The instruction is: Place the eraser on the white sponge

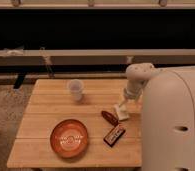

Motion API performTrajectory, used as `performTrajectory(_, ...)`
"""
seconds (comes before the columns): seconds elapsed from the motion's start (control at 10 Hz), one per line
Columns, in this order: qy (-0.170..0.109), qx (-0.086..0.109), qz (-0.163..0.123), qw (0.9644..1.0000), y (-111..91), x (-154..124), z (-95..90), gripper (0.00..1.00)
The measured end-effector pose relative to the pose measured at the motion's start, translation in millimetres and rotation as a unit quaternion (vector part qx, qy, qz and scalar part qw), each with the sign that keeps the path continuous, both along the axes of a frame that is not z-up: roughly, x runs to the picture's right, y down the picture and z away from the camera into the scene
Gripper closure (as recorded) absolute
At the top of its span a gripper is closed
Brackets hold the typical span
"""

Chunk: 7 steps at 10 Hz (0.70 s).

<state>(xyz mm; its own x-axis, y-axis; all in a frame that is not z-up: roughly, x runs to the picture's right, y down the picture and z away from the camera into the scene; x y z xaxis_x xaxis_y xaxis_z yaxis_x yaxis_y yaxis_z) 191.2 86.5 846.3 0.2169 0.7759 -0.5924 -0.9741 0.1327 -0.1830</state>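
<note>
A small reddish-brown oblong piece (109, 117), which looks like the eraser, lies on the wooden table (46, 120) right of centre. Its right end touches or sits just beside a small white sponge (123, 113). My gripper (124, 104) hangs from the white arm (137, 79) directly over the sponge, close above it and just up-right of the eraser. The sponge's far side is partly hidden by the gripper.
A dark rectangular packet (114, 134) lies just in front of the eraser. An orange plate (69, 138) sits front centre, and a clear plastic cup (75, 90) stands at the back. The robot's white body (173, 125) covers the table's right edge.
</note>
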Motion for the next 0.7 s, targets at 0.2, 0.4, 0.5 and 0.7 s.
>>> performTrajectory(0.2,0.0,-0.001,0.0,1.0,0.5,-0.2,-0.1,0.33)
performTrajectory(0.4,0.0,-0.001,0.0,1.0,0.6,-0.9,0.1,0.33)
performTrajectory(0.5,0.0,-0.001,0.0,1.0,0.5,-1.0,0.1,0.33)
performTrajectory(0.7,0.0,-0.001,0.0,1.0,0.8,-1.1,0.4,0.33)
